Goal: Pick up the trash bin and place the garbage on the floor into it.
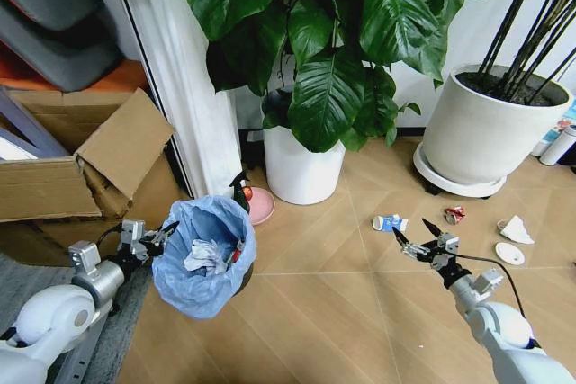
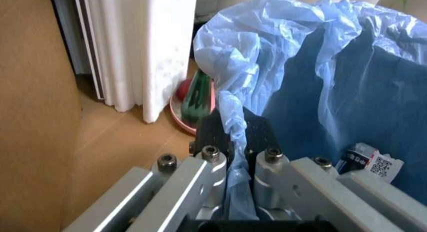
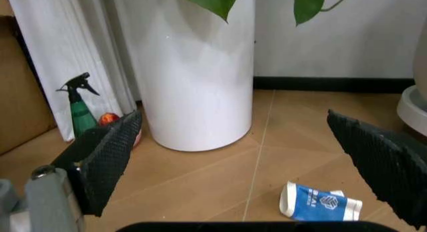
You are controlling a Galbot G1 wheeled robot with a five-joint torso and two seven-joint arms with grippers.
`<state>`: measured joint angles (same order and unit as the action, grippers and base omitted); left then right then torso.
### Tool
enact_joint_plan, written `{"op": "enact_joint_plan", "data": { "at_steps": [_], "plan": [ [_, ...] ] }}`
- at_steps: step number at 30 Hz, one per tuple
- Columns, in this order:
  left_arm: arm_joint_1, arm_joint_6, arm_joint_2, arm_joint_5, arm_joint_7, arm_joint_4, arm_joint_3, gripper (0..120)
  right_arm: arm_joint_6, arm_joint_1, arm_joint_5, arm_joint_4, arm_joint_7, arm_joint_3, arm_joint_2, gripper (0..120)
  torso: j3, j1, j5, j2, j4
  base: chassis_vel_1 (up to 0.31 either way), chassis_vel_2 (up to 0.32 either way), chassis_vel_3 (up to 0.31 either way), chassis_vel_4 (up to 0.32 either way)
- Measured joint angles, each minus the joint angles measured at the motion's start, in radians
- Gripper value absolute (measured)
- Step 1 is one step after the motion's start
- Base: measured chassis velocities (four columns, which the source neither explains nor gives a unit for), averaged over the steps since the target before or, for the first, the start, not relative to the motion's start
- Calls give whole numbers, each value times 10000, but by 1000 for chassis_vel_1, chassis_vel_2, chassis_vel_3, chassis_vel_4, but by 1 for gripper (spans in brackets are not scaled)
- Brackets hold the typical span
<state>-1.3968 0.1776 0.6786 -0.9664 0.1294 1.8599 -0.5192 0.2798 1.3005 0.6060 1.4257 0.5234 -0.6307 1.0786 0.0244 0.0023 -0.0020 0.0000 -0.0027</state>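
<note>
The trash bin (image 1: 205, 263), black with a crinkly light-blue bag, stands on the floor (image 1: 333, 312) at the left, white paper wads inside. My left gripper (image 1: 164, 236) is shut on its rim; in the left wrist view the fingers (image 2: 213, 167) pinch the bag's edge (image 2: 230, 127). My right gripper (image 1: 414, 232) hangs open well above the floor, close to a blue-white carton (image 1: 390, 222) (image 3: 319, 204). Its pads (image 3: 110, 157) stand wide apart with nothing between them. More garbage lies to the right: a crushed red can (image 1: 454, 214), a white paper wad (image 1: 516, 228) and a white lid (image 1: 509, 254).
A cardboard box (image 1: 81, 168) and a white curtain (image 1: 193, 105) flank the bin at the left. Behind it stand a spray bottle (image 1: 241, 188) and a pink dish (image 1: 263, 206). Two white plant pots (image 1: 301, 168) (image 1: 481, 132) line the wall, a white thermos (image 1: 562, 144) at far right.
</note>
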Motion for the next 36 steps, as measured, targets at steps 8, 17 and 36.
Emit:
{"op": "enact_joint_plan", "data": {
  "at_steps": [8, 17, 36],
  "plan": [
    [-153, -35, 170, 172, 8, 42, -17, 0, 27, 222, -67, 22, 177, -188, 217, 100, 0, 0, 0, 0, 2, 0, 0, 0, 0],
    [-79, -38, 168, 173, 10, 62, 52, 0, 49, 179, -83, -122, 300, -188, 279, 100, 0, 1, 1, 0, 1, -81, -69, 91, 76],
    [171, -39, 230, 136, 14, -105, 278, 0, 102, 36, -250, -501, 565, -167, 366, 100, 0, 0, 3, -1, 1, -159, -141, 162, 140]
  ]
}}
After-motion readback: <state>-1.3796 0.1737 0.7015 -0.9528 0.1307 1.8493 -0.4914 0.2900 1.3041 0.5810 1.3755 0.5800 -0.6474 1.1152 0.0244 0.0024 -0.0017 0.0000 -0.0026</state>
